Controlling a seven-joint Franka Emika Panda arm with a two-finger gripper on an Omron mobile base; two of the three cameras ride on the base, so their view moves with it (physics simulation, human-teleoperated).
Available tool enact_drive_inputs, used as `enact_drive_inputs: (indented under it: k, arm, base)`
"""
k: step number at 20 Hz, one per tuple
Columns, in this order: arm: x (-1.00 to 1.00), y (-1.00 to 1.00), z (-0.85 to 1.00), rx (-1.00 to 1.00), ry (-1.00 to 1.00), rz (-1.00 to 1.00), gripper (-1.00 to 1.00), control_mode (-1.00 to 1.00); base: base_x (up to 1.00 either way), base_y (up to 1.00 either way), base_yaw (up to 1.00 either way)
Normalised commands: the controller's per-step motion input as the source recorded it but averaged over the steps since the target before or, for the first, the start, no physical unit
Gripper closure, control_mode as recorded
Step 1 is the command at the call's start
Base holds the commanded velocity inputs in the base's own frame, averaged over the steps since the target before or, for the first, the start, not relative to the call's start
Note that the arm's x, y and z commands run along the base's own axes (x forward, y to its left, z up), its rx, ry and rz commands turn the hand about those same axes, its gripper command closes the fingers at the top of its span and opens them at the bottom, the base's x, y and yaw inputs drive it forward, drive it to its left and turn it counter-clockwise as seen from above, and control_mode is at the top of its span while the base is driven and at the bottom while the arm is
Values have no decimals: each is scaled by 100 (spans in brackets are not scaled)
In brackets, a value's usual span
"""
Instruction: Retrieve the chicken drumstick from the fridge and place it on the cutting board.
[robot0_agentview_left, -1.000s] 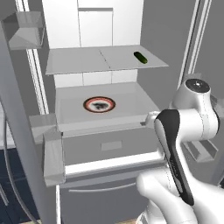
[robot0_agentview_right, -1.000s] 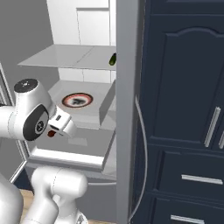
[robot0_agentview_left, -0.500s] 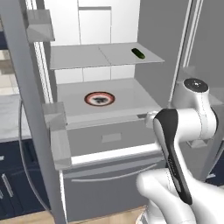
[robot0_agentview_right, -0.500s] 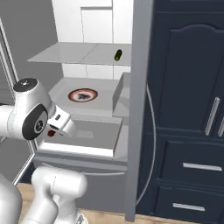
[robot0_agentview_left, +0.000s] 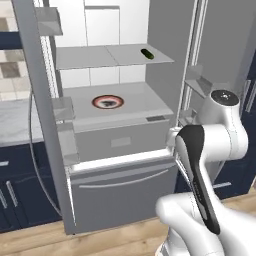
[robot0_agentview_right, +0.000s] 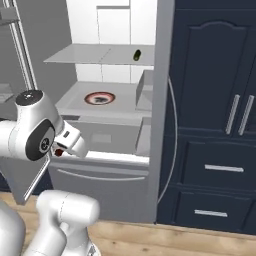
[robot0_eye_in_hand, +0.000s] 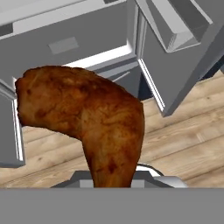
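A kitchen with wooden floor and dark blue cabinets (robot0_agentview_right: 215, 125) surrounds the open fridge (robot0_agentview_left: 115, 150). In the left base view the arm hides the gripper; a red-rimmed plate (robot0_agentview_left: 107, 102) sits mid-shelf. In the right base view the gripper (robot0_agentview_right: 60, 150) is clamped on something reddish, barely visible. In the hand view the chicken drumstick (robot0_eye_in_hand: 87, 118) covers the fingertips, held above the floor before the fridge.

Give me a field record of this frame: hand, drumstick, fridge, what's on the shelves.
hand: shut on the chicken drumstick, out in front of the fridge
chicken drumstick: held, close to the hand camera
fridge: doors open, wide drawer closed
middle shelf: red-rimmed plate
upper shelf: small dark green vegetable
cutting board: not in these views
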Motion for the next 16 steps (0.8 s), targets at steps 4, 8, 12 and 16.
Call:
enact_drive_inputs:
  k: [4, 8, 12, 16]
  arm:
    - [0, 0, 0, 0, 0, 0, 100, 100]
    - [0, 0, 0, 0, 0, 0, 100, 100]
    - [0, 0, 0, 0, 0, 0, 100, 100]
    - [0, 0, 0, 0, 0, 0, 100, 100]
  base:
    - [-59, 30, -5]
    - [-63, 39, -6]
    - [-59, 51, -4]
    - [-39, 71, 0]
